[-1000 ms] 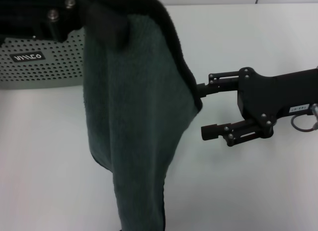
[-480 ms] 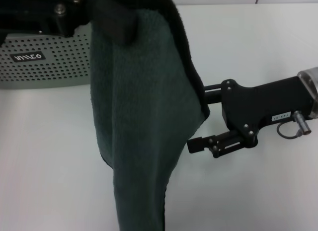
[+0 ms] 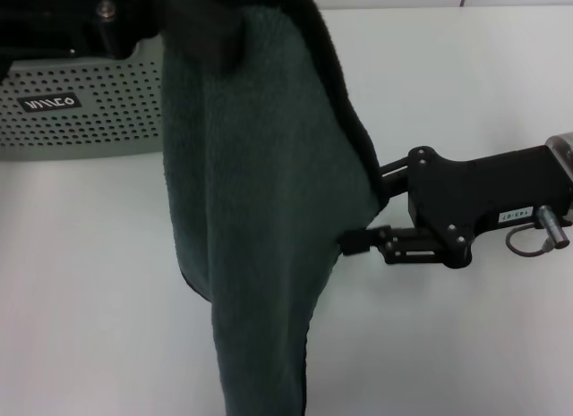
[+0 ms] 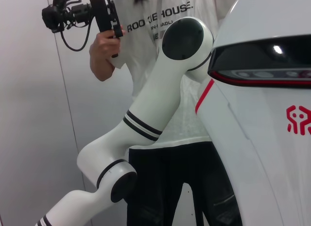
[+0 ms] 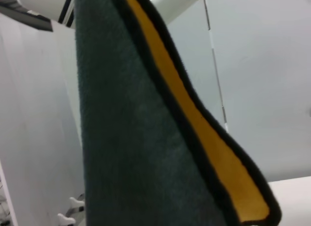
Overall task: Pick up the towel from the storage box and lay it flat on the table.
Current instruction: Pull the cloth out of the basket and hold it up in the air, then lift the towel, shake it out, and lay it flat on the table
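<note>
The dark green towel (image 3: 260,210) hangs in a long fold from my left gripper (image 3: 199,27), which is shut on its top corner, high above the table (image 3: 466,76). The towel's lower end runs out of the head view at the bottom. The pale grey-green storage box (image 3: 81,103) with its dark label stands at the back left, behind the towel. My right gripper (image 3: 363,210) is open at the towel's right edge; its upper finger passes behind the cloth and its lower finger (image 3: 354,243) lies in front. The right wrist view shows the towel (image 5: 131,153) close up, with an orange back face and black edging.
The left wrist view shows my white body (image 4: 262,114), my right arm (image 4: 146,124) and a person holding a camera (image 4: 97,17) behind. The white tabletop stretches to the right of the towel and in front of the box.
My right gripper has moved left to the towel's right edge, and its fingers now straddle that edge. The hanging towel has shifted slightly to the right.
</note>
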### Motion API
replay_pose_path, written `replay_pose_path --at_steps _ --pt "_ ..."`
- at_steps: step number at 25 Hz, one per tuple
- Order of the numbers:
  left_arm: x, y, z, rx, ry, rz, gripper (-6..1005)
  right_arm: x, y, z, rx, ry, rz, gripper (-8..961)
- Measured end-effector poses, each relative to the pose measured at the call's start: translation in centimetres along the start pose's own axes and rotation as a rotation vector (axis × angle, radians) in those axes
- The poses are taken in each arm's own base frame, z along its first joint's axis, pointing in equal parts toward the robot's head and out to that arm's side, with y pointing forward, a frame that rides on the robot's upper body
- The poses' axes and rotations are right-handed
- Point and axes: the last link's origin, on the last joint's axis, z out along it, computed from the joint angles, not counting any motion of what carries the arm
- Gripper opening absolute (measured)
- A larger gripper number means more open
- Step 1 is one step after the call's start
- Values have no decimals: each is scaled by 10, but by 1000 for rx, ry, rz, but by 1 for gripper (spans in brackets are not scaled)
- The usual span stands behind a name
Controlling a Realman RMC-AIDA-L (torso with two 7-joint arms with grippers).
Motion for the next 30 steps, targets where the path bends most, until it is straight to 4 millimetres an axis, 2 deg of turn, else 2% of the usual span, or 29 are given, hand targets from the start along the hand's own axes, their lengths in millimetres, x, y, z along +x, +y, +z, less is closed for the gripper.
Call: replay_pose_path --at_steps 5,10,13,16,18,21,27,30 --pt "-5 1 -1 19 -4 4 122 7 3 -6 45 -29 12 468" --pt "-19 3 -4 74 -10 -19 125 13 7 -19 133 -97 7 269" --pt "-31 8 -13 159 2 -40 126 12 8 -32 229 -184 -2 144" --pt "-45 19 -31 305 38 -65 128 6 10 -47 314 -259 -44 16" --pt "-59 29 -45 420 64 -98 129 0 14 -55 362 -297 -80 10" --pt "-79 41 -54 521 93 -155 131 -13 14 -57 383 -323 -111 2" --pt "-109 52 -60 680 100 -214 134 -47 3 -60 426 -361 -187 0" --pt "-117 54 -65 757 106 -222 135 -60 -4 -59 437 -357 -213 1"
